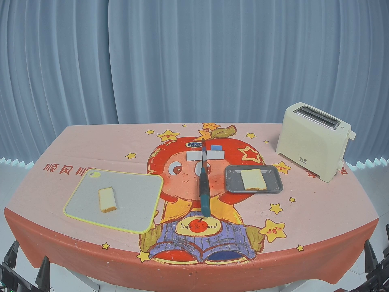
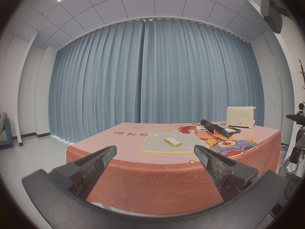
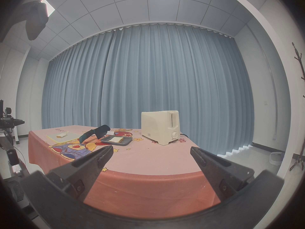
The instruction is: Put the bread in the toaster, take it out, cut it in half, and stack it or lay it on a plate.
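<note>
Your left gripper [image 2: 155, 154] and right gripper [image 3: 152, 154] sat short of the table [image 1: 324, 215], both spread wide, holding nothing; one bread half [image 1: 107, 199] lay on the cutting board [image 1: 137, 211], the second bread half [image 1: 253, 179] on the grey plate [image 1: 234, 189]. Between them the knife [image 1: 204, 181] leaned on a white block [image 1: 216, 155]; the toaster [image 1: 314, 140] stood off to the plate's right, not touching.

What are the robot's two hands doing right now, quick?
Left gripper: open, holding nothing.
Right gripper: open, holding nothing.
</note>
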